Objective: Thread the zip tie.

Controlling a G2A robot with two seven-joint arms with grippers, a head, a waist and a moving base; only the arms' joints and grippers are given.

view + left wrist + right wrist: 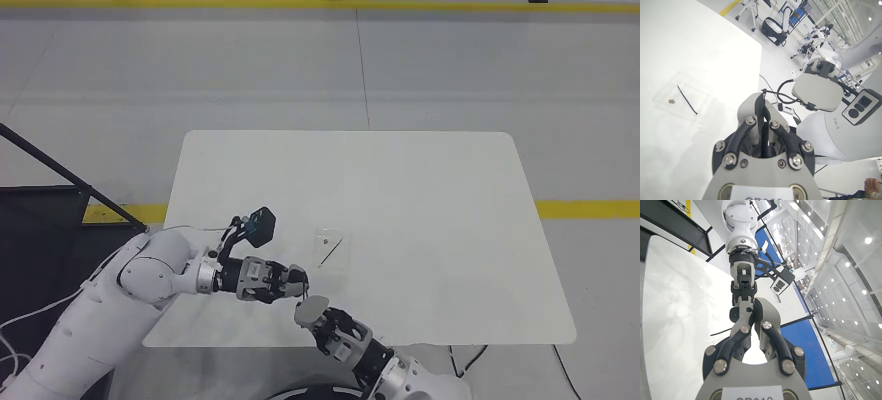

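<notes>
Looks like the lining-up step of threading: clamps the zip tie [764, 91] just below its head in the closed left gripper [763, 101], above the desk's [450, 200] 7 o'clock edge, and pinches its strap in the closed right gripper [753, 311] at 5 o'clock of the left. Calls next for steering the free tip squarely into the head's slot, then pulling through; cannot tell whether the tip is in. Leaves a spare tie [687, 99] in a clear tray [666, 85] at 1 o'clock, and leaves unread the cut-off print on each gripper's white label [761, 191].
</notes>
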